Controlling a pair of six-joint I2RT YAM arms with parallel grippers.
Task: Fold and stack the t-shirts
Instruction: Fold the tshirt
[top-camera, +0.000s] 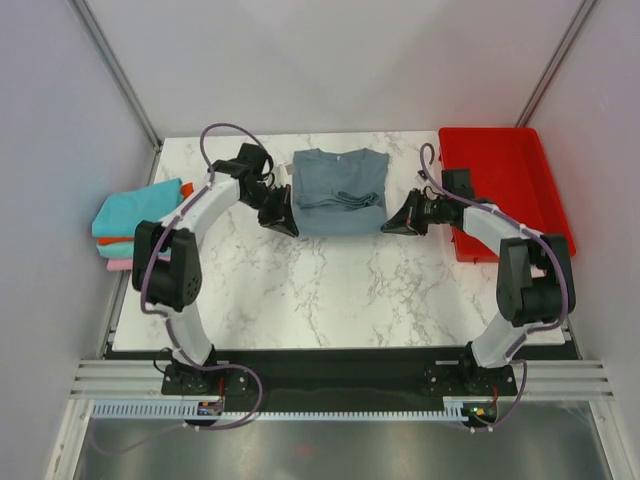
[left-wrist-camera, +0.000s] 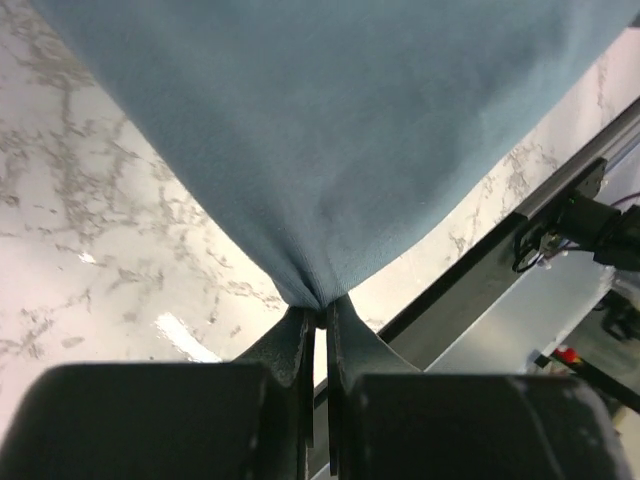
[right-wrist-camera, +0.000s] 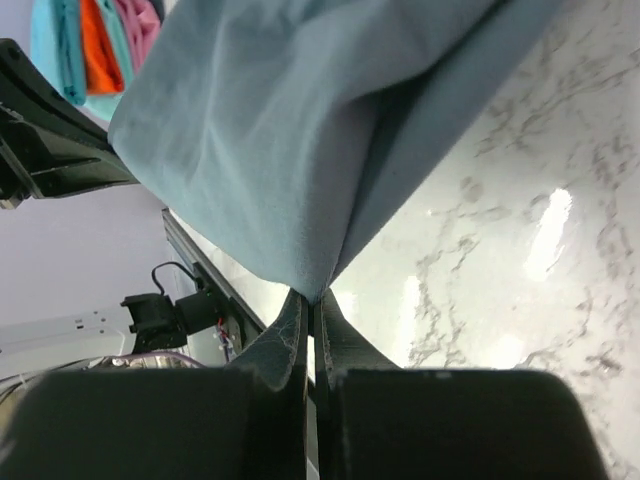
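Note:
The slate grey-blue t-shirt (top-camera: 339, 190) lies partly folded at the back middle of the marble table. My left gripper (top-camera: 290, 226) is shut on its near left corner; the cloth (left-wrist-camera: 330, 150) hangs taut from the jaws (left-wrist-camera: 321, 305). My right gripper (top-camera: 386, 225) is shut on its near right corner, and the cloth (right-wrist-camera: 280, 140) hangs from the jaws (right-wrist-camera: 314, 297). A stack of folded teal, orange and pink shirts (top-camera: 135, 225) sits at the table's left edge and shows in the right wrist view (right-wrist-camera: 95, 45).
A red plastic tray (top-camera: 500, 185) stands at the back right, just behind my right arm. White marble table (top-camera: 330, 290) spreads in front of the shirt. Grey walls close in the back and both sides.

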